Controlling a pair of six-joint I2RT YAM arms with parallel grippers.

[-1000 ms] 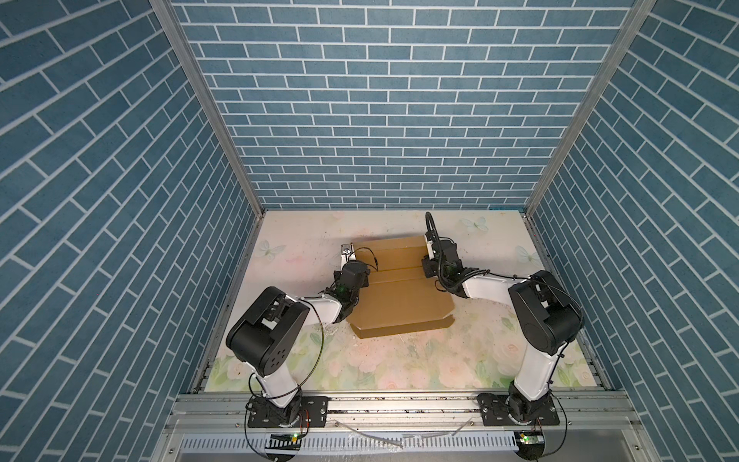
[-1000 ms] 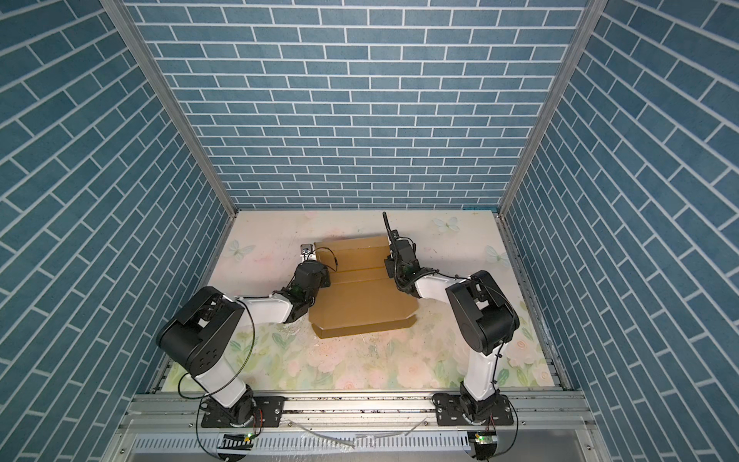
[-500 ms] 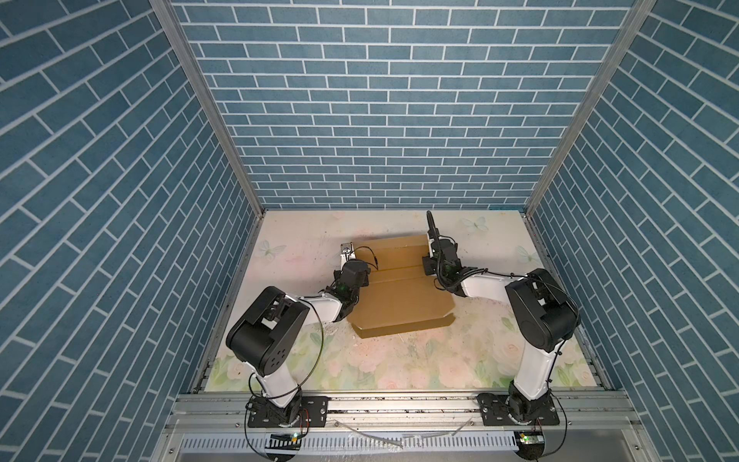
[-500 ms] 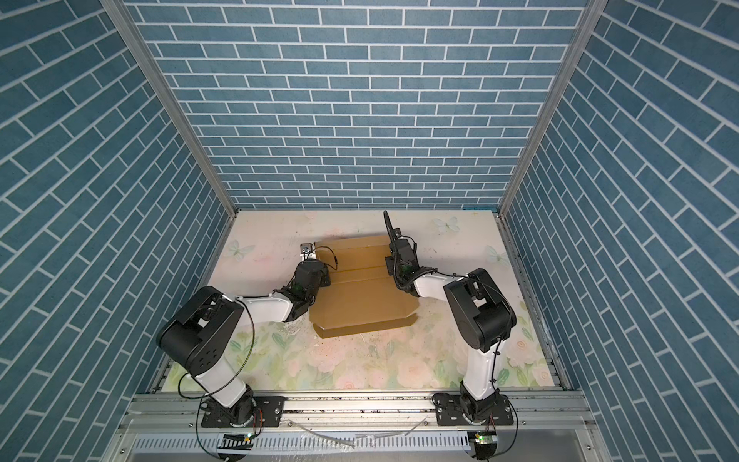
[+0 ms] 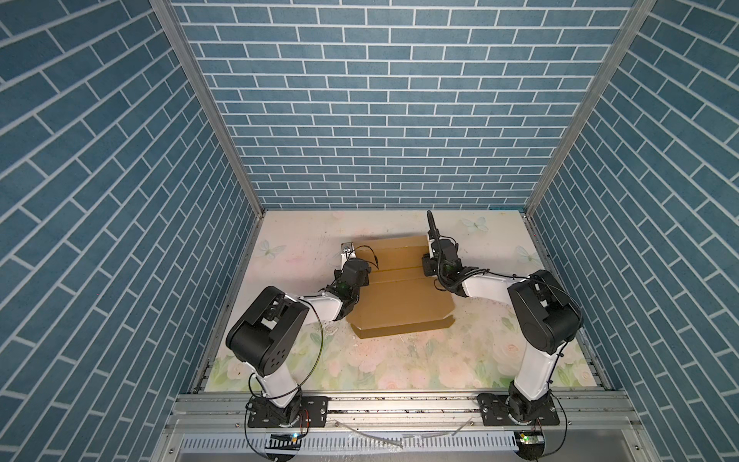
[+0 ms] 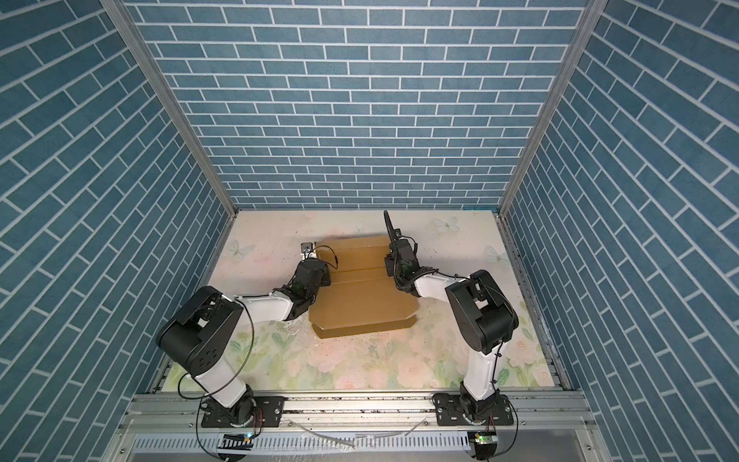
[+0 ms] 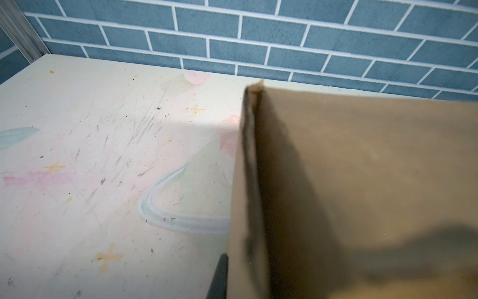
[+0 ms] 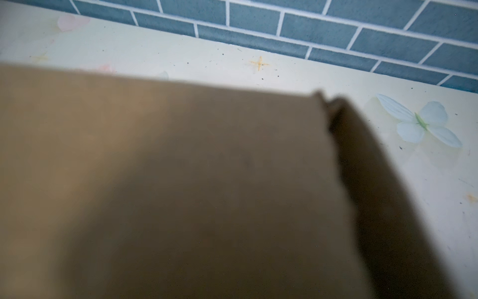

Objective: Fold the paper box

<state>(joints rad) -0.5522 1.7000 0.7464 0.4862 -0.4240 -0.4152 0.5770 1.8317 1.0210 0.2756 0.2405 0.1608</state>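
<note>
Sitting mid-table, a little toward the back wall, the box (image 5: 400, 296) is part-folded. Its broad panel lies low toward the front, its rear panel tilts up, and I have an arm at each side edge. My left gripper (image 5: 360, 266) is closed almost fully. In the left wrist view one finger (image 7: 219, 274) lies against the outside of the left side wall, so I judge that wall is pinched between my jaws. My right gripper (image 5: 430, 262) is at the right edge near the back. Its wrist view shows blurred cardboard with the table and back wall beyond, so I cannot tell how wide those jaws stand or whether they hold anything.

Risks, as I judge them: if the right side has no hold, the rear panel may spring back off its crease. Pulling from the left alone could slew the box across the table (image 5: 304, 248) or bend the wall away from its score. Squeezing thin corrugated board hard may crush or tear the edge.
</note>
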